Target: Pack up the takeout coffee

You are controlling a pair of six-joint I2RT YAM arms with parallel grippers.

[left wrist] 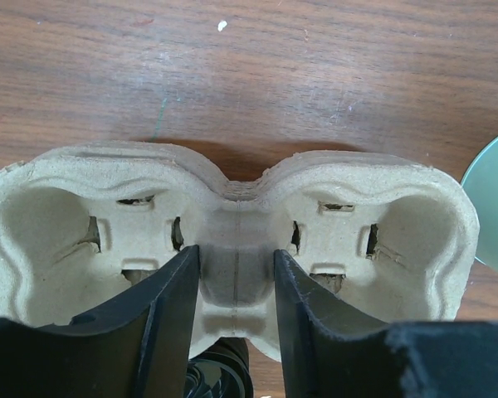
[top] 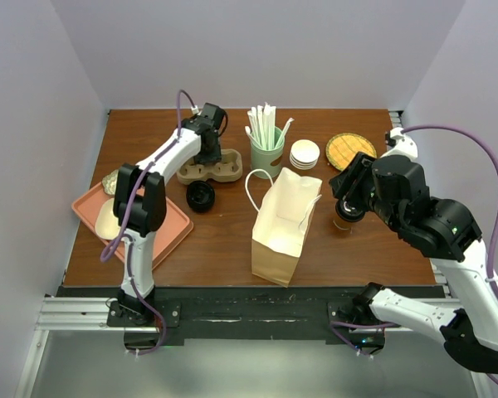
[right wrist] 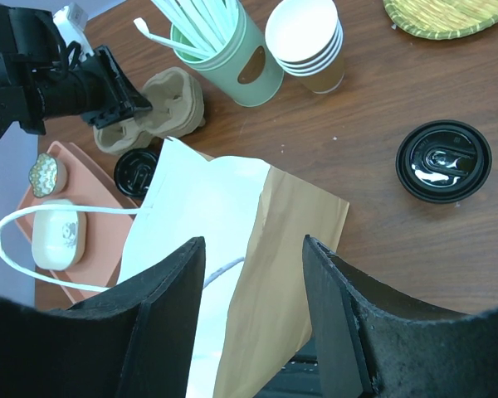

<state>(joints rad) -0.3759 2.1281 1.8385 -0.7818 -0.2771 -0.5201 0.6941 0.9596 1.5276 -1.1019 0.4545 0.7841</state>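
The takeout coffee (top: pixel 343 220), a brownish paper cup with a black lid (right wrist: pixel 444 160), stands on the table just right of the open paper bag (top: pixel 286 224). My right gripper (top: pixel 349 196) hovers above the cup, open and empty. In the right wrist view the right gripper (right wrist: pixel 253 249) has the bag (right wrist: pixel 257 249) between its spread fingers and the cup off to the right. My left gripper (top: pixel 207 148) is at the back left. In its wrist view the left gripper (left wrist: pixel 236 253) is shut on the middle ridge of the cardboard cup carrier (left wrist: pixel 75 215), which rests on the table.
A loose black disc (top: pixel 201 196) lies in front of the carrier (top: pixel 224 170). A green cup of straws (top: pixel 267 151), a stack of white-topped cups (top: pixel 305 153) and a woven yellow mat (top: pixel 350 149) stand at the back. A pink tray (top: pixel 164 239) with small items sits at the left.
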